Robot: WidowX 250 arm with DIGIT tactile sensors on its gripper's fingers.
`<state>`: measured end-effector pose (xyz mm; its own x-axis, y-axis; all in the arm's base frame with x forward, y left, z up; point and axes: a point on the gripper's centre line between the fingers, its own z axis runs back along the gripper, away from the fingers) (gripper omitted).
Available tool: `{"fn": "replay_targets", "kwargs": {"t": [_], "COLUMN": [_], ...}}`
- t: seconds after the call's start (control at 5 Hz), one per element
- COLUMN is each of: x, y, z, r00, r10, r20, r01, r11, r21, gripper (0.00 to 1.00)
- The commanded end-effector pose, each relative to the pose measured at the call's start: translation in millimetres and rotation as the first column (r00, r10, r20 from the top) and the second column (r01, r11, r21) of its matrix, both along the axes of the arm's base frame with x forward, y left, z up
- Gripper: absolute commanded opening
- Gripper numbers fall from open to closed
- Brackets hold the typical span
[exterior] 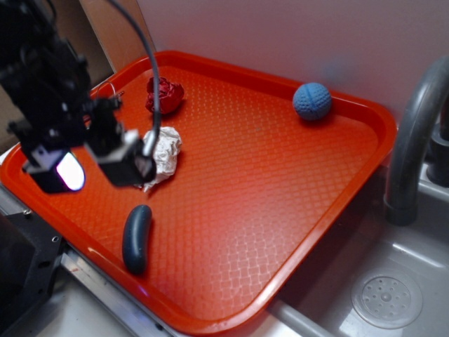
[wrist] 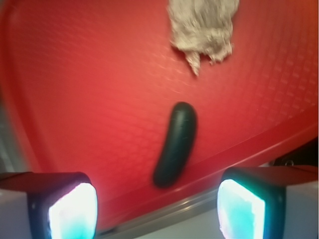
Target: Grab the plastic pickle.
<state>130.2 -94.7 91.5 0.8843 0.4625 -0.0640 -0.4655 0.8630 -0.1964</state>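
Near the front-left edge of the red tray point(exterior: 337, 203) I can see the plastic pickle point(exterior: 137, 239) lying flat on the textured surface, dark blue-green, slightly curved, its length running roughly from the tray's near rim inward. On my wrist feed the same pickle point(wrist: 176, 144) sits between the two fingers, whose glowing pads point(wrist: 72, 211) fill the lower corners; the jaws stand apart with nothing between them, and they look to be above the pickle rather than touching it, though the wrist picture is soft enough that I can't be sure of the height. From the exterior view the gripper point(exterior: 95, 168) hangs over the tray's left side, just beyond the pickle's far end. Right beside it lies a crumpled white wad point(exterior: 163, 156), which I take to be paper or foil, and it also shows at the top of the wrist feed. Farther back there is a dark red lumpy object point(exterior: 165, 95). A textured blue ball point(exterior: 312, 101) rests near the tray's far rim, well apart from the pickle. A grey faucet point(exterior: 414, 140) rises at the right over a sink point(exterior: 393, 295).
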Motion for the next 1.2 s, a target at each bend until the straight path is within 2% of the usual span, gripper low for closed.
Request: {"fn": "replay_targets", "kwargs": {"t": [0.0, 0.2, 0.4, 0.6, 0.8, 1.0], "x": [-1, 9, 14, 12, 12, 15], "y": [10, 12, 14, 13, 13, 12], "z": [-56, -64, -71, -69, -68, -66], "r00": [0.995, 0.994, 0.994, 0.990, 0.991, 0.985], "r10": [-0.043, -0.102, -0.055, -0.020, -0.047, -0.105], "r20": [-0.090, -0.041, -0.099, -0.143, -0.126, -0.135], "r01": [0.040, 0.100, 0.047, 0.014, 0.041, 0.100], "r11": [0.999, 0.994, 0.996, 0.999, 0.998, 0.994], "r21": [-0.027, -0.048, -0.074, -0.041, -0.051, -0.045], "gripper": [1.00, 1.00, 1.00, 0.00, 0.00, 0.00]}}
